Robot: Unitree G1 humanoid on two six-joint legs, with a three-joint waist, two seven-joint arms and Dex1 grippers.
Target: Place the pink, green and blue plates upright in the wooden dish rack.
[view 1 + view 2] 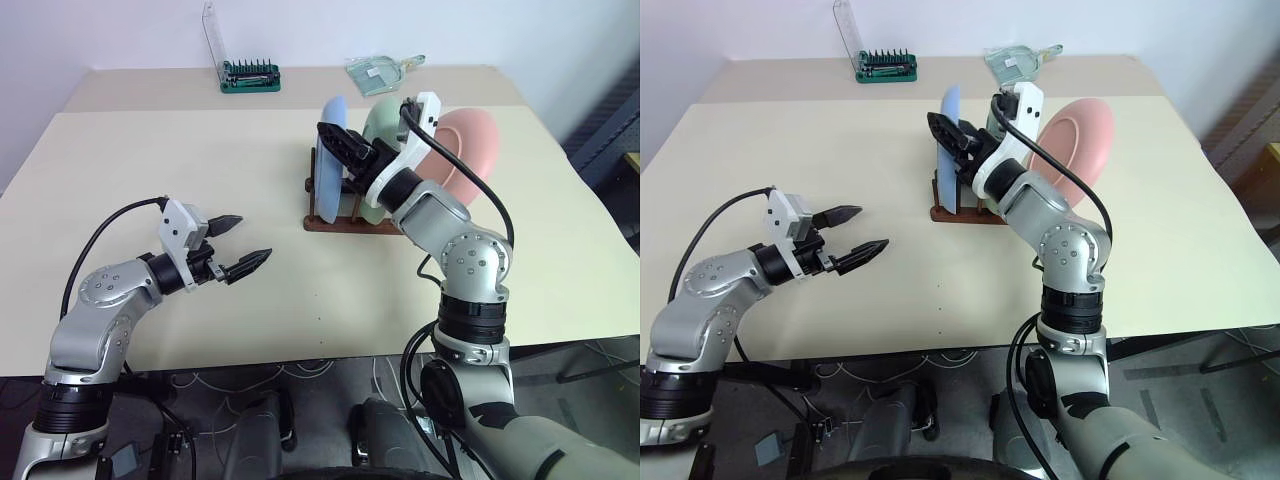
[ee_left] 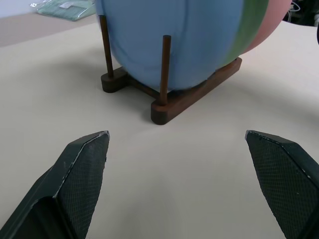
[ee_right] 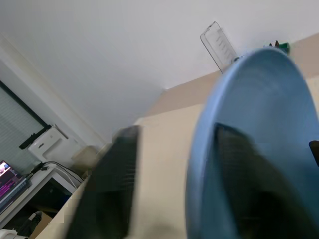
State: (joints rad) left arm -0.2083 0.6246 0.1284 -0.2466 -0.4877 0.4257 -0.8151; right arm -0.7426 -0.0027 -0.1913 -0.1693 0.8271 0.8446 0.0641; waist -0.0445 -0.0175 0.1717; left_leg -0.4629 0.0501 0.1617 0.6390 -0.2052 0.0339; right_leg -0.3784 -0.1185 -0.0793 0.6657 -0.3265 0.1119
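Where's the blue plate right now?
In the left eye view, the blue plate stands upright at the left end of the wooden dish rack, beside the green plate.

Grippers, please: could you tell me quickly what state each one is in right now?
Left gripper: open, holding nothing.
Right gripper: open, fingers on either side of the blue plate's rim.

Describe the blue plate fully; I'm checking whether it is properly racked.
The blue plate is round, shallow, plain light sky blue and looks smooth. It stands upright on edge at the end of the wooden dish rack, between thin pegs, beside the green plate. The right gripper, fingers apart, straddles its upper rim.
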